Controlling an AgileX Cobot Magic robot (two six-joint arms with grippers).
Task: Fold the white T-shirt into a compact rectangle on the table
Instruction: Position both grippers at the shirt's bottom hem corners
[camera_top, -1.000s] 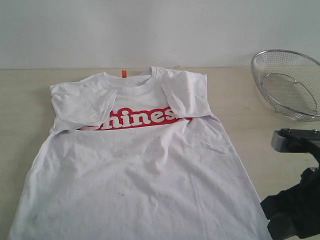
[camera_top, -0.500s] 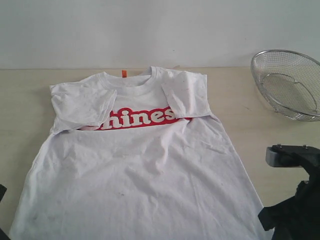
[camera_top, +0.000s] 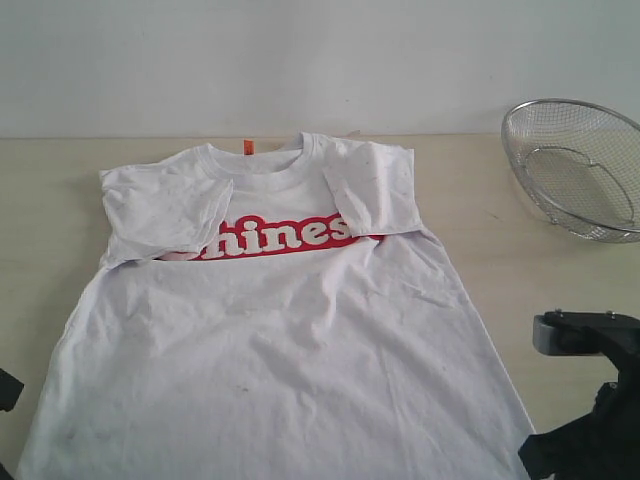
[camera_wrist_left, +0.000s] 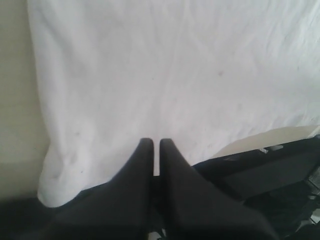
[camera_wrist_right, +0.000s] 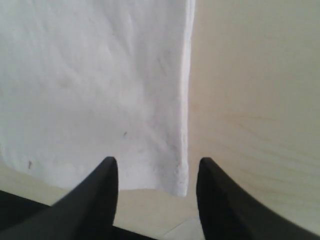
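Shirt status: the white T-shirt (camera_top: 270, 330) is laid flat, front up, on the table (camera_top: 40, 200), collar toward the far edge, with both sleeves (camera_top: 165, 205) folded in over the chest so that the red banner (camera_top: 275, 238) is partly covered. Left gripper (camera_wrist_left: 155, 145) is positioned over the near hem by that side's corner, fingers drawn almost together with only a thin slit between; nothing is seen held, though cloth contact cannot be judged from this angle. Right gripper (camera_wrist_right: 157, 167) is partly open with nothing gripped, the shirt's side edge and hem corner framed between its fingers. Wire-mesh basket (camera_top: 575, 165) is parked at the table's far right, well apart from the shirt.
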